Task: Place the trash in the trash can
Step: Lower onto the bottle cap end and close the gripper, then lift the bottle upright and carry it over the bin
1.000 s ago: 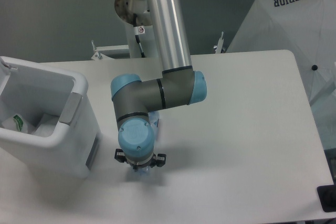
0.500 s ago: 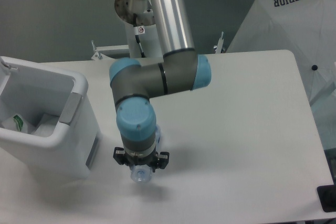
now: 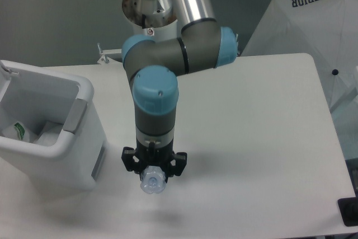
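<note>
Gripper (image 3: 153,170): jaws clamped on clear bottle (image 3: 152,182), held above the table (image 3: 251,138).
Wrapper (image 3: 22,131): lies inside trash can (image 3: 84,104).
Bottle position: right of can, apart.

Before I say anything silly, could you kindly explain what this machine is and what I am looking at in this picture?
This is a single robot arm, filmed from above by one fixed camera looking down on a white table. At its tip is a two-finger gripper, which seems shut on a clear plastic bottle, seen end-on; the black fingers show on either side of it. To the left stands a white trash can, and a crumpled white wrapper with green print already lies inside. The white shape at top right is an umbrella beyond the table.
</note>
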